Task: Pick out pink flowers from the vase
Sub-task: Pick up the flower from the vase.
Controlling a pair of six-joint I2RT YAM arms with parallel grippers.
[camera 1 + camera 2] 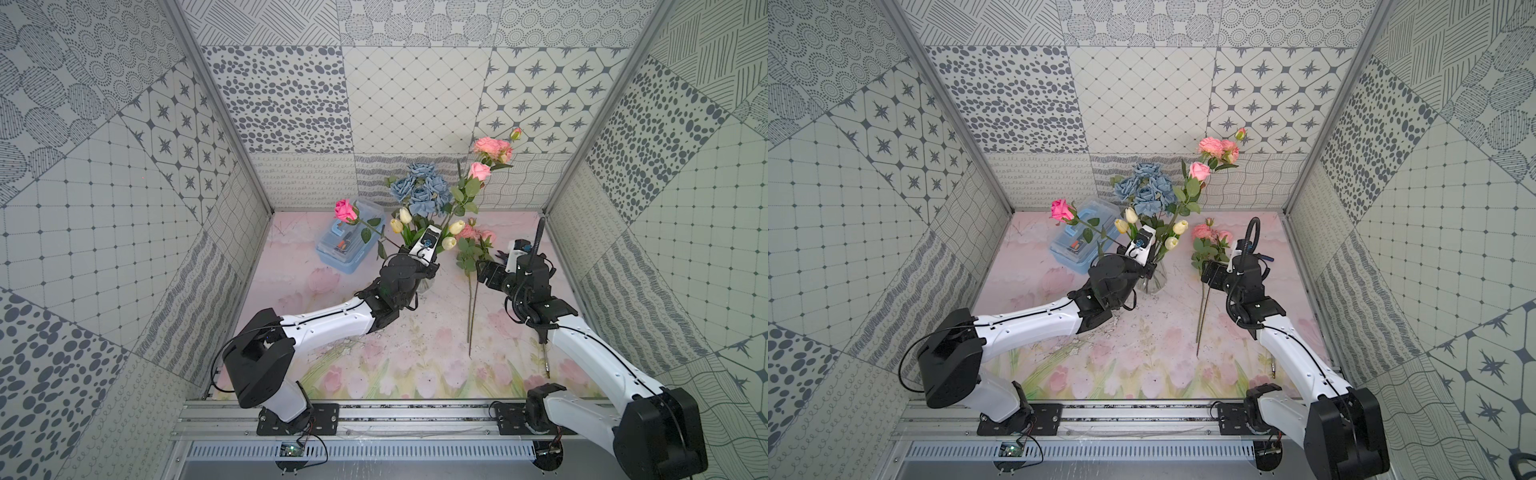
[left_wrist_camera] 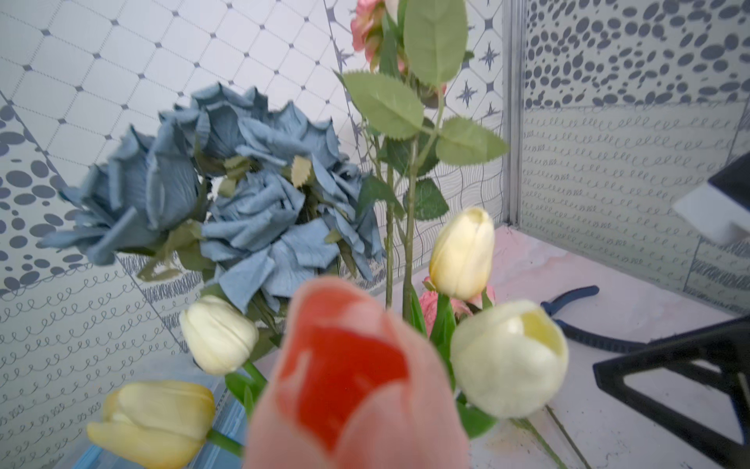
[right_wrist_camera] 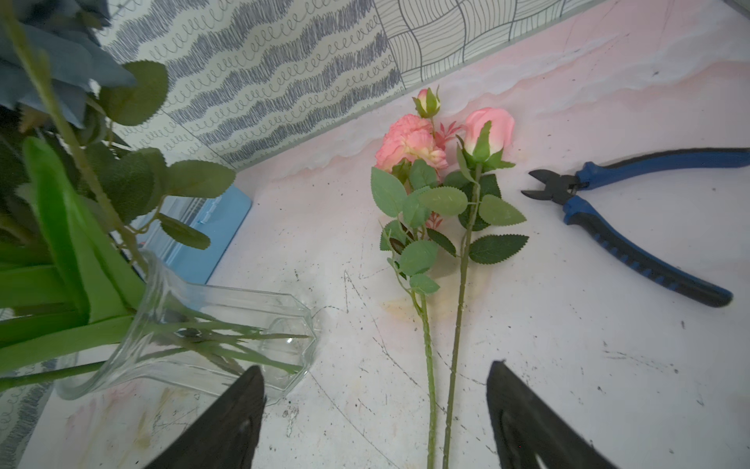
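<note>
The right gripper [image 3: 375, 367] is held wide open, empty, above two pink flowers [image 3: 410, 144] laid on the table [image 3: 568, 345] right of the vase [image 3: 227, 325]. The left gripper [image 1: 434, 237] is buried among cream tulips [image 1: 456, 226] over the vase; its finger state cannot be told. Taller pink roses [image 1: 480, 170] are seen standing in the vase.

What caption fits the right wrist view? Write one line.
Open right gripper framing two pink flowers lying between vase and pliers.
</note>
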